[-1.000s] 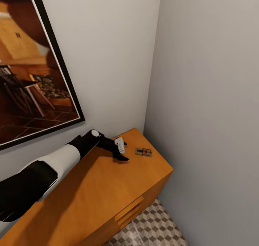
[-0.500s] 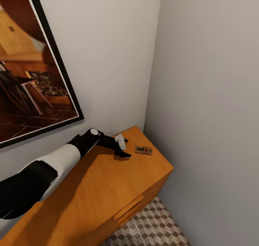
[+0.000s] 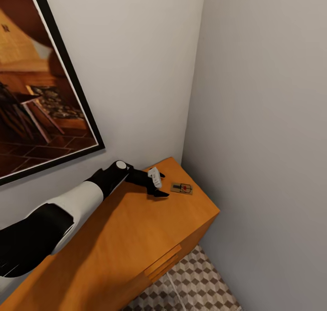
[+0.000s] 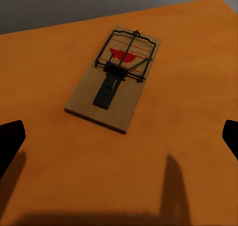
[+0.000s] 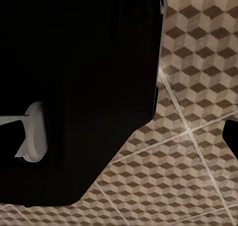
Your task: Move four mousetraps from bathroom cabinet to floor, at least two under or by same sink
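Observation:
One mousetrap (image 3: 181, 188), a small brown board with dark wire and a red mark, lies flat on top of the orange-wood cabinet (image 3: 136, 229) near its far right corner by the wall. My left gripper (image 3: 159, 187) hovers just above the cabinet top, a short way left of the trap, and is open with nothing in it. In the left wrist view the mousetrap (image 4: 116, 77) lies ahead of the left gripper (image 4: 119, 141), whose dark fingertips (image 4: 10, 142) stand far apart at the picture's edges. The right gripper's one visible fingertip (image 5: 231, 137) hangs over the cube-patterned bathroom floor (image 5: 198, 87).
A large framed picture (image 3: 41, 97) hangs on the wall behind the cabinet. A grey side wall (image 3: 263, 142) closes the corner right of the cabinet. A strip of tiled floor (image 3: 195, 283) shows below the drawer fronts (image 3: 163, 263). My own dark body (image 5: 79, 87) blocks much of the right wrist view.
My left gripper has moved to the right, closer to the mousetrap. The head camera has shifted slightly. The trap has not moved.

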Robot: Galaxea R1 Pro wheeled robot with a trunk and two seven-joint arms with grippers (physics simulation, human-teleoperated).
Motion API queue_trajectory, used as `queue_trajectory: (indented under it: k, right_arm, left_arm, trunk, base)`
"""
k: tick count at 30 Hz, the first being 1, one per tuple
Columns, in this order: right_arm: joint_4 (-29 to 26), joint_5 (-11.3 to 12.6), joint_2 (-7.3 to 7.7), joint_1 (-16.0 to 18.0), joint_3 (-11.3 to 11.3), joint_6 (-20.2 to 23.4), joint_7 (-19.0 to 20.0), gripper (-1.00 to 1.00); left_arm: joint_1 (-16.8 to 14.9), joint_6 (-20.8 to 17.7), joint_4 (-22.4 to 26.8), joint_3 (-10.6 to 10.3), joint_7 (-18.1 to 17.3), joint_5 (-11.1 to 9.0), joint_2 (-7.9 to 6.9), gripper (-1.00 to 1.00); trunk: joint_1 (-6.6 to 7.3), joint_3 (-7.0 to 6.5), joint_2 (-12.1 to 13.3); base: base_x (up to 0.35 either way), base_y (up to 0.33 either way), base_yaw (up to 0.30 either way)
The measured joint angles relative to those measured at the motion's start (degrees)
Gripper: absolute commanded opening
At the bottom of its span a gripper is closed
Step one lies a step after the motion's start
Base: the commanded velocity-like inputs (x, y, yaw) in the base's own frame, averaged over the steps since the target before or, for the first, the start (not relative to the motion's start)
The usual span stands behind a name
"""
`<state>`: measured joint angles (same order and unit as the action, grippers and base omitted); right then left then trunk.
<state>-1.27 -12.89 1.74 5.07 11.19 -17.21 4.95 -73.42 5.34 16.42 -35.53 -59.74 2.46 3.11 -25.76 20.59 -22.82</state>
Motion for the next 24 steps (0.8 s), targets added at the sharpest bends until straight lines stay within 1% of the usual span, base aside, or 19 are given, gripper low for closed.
queue_trajectory:
  k: [10,24]
  right_arm:
    - [0.0,0.0,0.00,0.0,0.0,0.0,0.0,1.00]
    - [0.0,0.0,0.00,0.0,0.0,-0.1,0.0,1.00]
  left_arm:
    - [0.0,0.0,1.2,0.0,-0.2,0.1,-0.03,1.00]
    - [0.0,-0.1,1.6,-0.2,-0.3,0.2,-0.04,1.00]
  trunk:
    - [0.00,0.75,0.0]
    - [0.00,1.79,0.0]
  base:
    - [0.000,0.000,0.000]
    - [0.000,0.000,0.000]
